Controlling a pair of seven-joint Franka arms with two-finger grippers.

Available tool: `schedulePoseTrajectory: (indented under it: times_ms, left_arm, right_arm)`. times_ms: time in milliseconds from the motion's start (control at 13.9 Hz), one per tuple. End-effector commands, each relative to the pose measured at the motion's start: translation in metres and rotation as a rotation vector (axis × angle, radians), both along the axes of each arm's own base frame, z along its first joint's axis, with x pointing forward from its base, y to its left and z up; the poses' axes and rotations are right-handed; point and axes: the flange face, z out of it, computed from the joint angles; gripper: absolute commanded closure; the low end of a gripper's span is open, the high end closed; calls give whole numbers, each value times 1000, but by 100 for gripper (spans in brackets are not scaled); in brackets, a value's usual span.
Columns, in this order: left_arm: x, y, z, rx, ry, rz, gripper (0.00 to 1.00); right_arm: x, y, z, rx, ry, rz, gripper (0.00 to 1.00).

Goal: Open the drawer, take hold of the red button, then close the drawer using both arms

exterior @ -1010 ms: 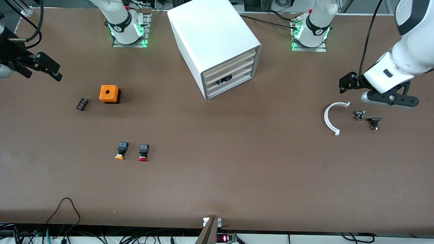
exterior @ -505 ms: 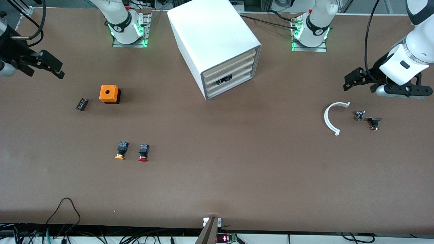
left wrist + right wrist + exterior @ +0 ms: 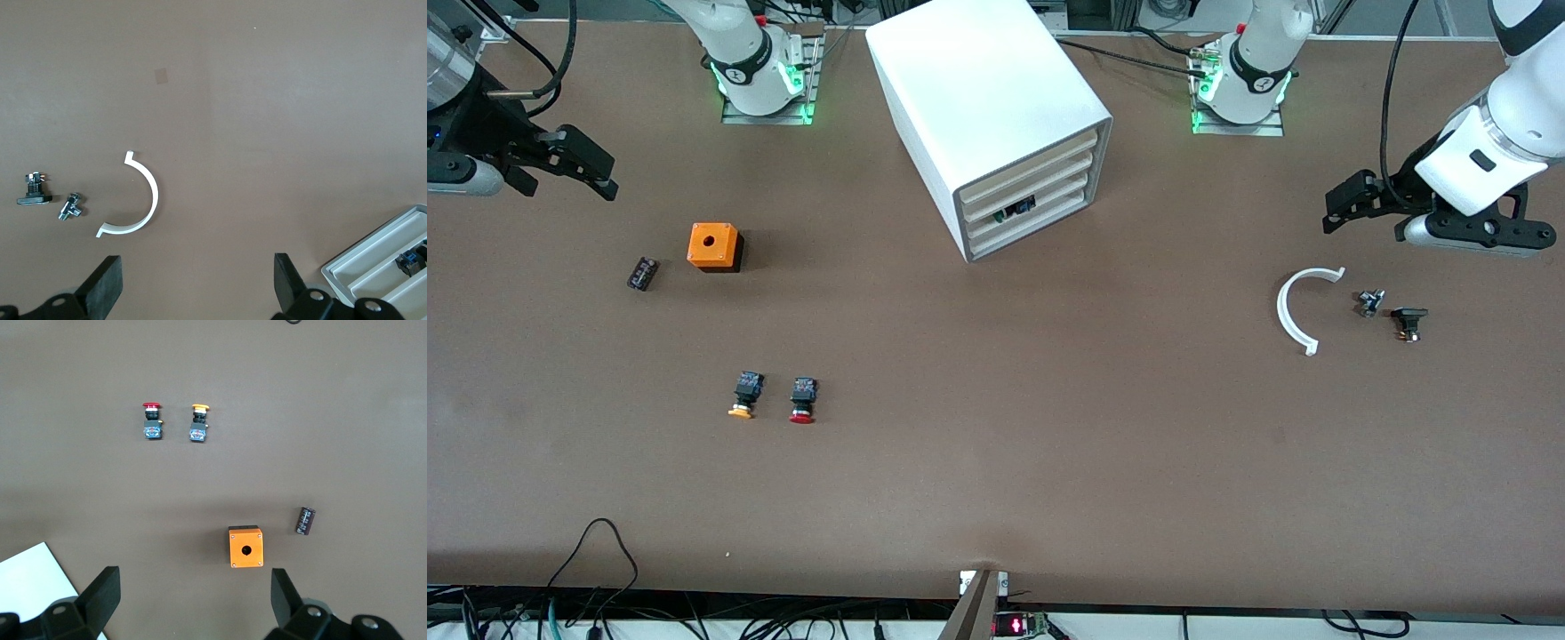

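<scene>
The white box cabinet (image 3: 987, 98) stands in the middle by the arms' bases. Its cream drawers (image 3: 1049, 158) are all pushed in, and one lower slot shows a small black and blue part (image 3: 1016, 209). The cabinet's front also shows in the left wrist view (image 3: 373, 267). The red-capped button (image 3: 803, 400) lies on the table nearer the camera, beside the orange-capped button (image 3: 745, 396); both show in the right wrist view, red (image 3: 152, 420) and orange (image 3: 199, 421). My left gripper (image 3: 1343, 206) (image 3: 198, 280) is open and empty over bare table near the white arc. My right gripper (image 3: 596, 176) (image 3: 193, 593) is open and empty over the right arm's end.
An orange box with a hole (image 3: 714, 246) (image 3: 245, 547) and a small dark cylinder (image 3: 642, 273) (image 3: 305, 521) lie toward the right arm's end. A white arc piece (image 3: 1294, 311) (image 3: 143, 207), a small metal fitting (image 3: 1369, 302) and a black part (image 3: 1409, 322) lie toward the left arm's end.
The left arm has stayed about where it was. The right gripper has shifted a little toward the middle. Nothing on the table has moved.
</scene>
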Motion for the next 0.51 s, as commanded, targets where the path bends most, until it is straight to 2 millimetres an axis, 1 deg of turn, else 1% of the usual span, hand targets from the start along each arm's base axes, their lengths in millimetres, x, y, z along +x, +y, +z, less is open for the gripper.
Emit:
schedulePoseTrajectory:
  times_ms: [0,72,216,289,361,433]
  left_arm:
    - [3,-2,5,7,1,-32,0]
    - [4,-3,8,17,-5,-36,0]
    - [6,-3,8,18,-12,-38,0]
    - [10,-3,6,17,-13,-37,0]
    - [16,-2,10,16,-23,-36,0]
    - [20,-2,9,15,-21,-37,0]
  right_arm:
    - [-1,-8,8,6,2,-17,0]
    - [1,-14,6,7,3,-33,0]
    - [1,-17,9,8,-3,-25,0]
    - [1,-17,12,8,-9,-26,0]
    - [1,-17,16,9,-13,-31,0]
    - [1,-17,16,9,-13,-28,0]
